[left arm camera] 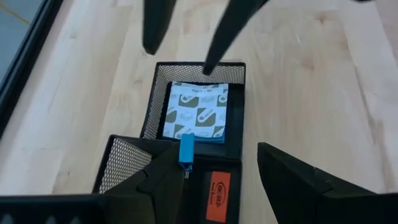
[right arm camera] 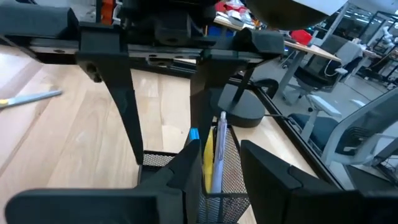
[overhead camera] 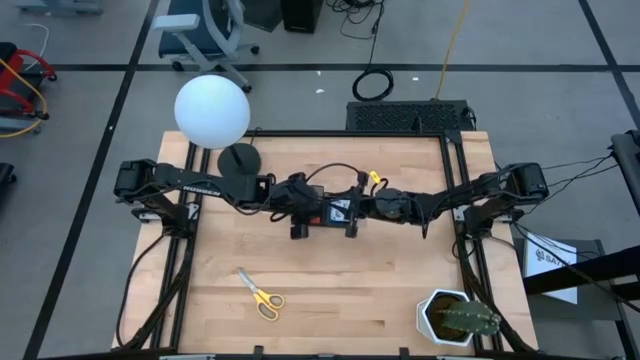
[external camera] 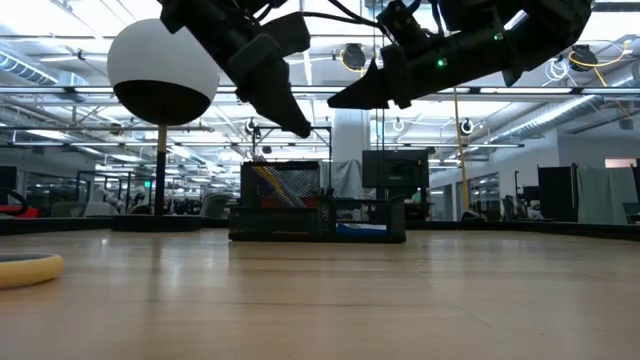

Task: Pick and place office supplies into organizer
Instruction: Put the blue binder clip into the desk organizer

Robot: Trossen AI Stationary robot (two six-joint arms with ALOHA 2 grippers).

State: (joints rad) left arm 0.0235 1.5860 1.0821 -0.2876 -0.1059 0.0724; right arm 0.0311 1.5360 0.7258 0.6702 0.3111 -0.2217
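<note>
The organizer [left arm camera: 236,106], a black mesh tray, stands mid-table under both grippers [overhead camera: 325,225]. Its low compartment holds a blue patterned pad [left arm camera: 196,111]. The taller mesh cup holds yellow, silver and blue pens [right arm camera: 214,155]. A blue piece [left arm camera: 186,150] and an orange-red piece [left arm camera: 217,186] sit in the organizer too. My left gripper [left arm camera: 217,152] hangs open above the organizer, slanting down, nothing between its fingers. My right gripper [right arm camera: 219,146] faces it from the other side, almost level, open and empty above the pen cup. Yellow-handled scissors [overhead camera: 262,297] lie flat near the front left.
A lamp with a white globe [overhead camera: 212,112] and a round black base [overhead camera: 240,160] stands at the back left. A potted cactus [overhead camera: 460,318] sits at the front right corner. Bare wood lies between the organizer and the front edge [overhead camera: 380,290].
</note>
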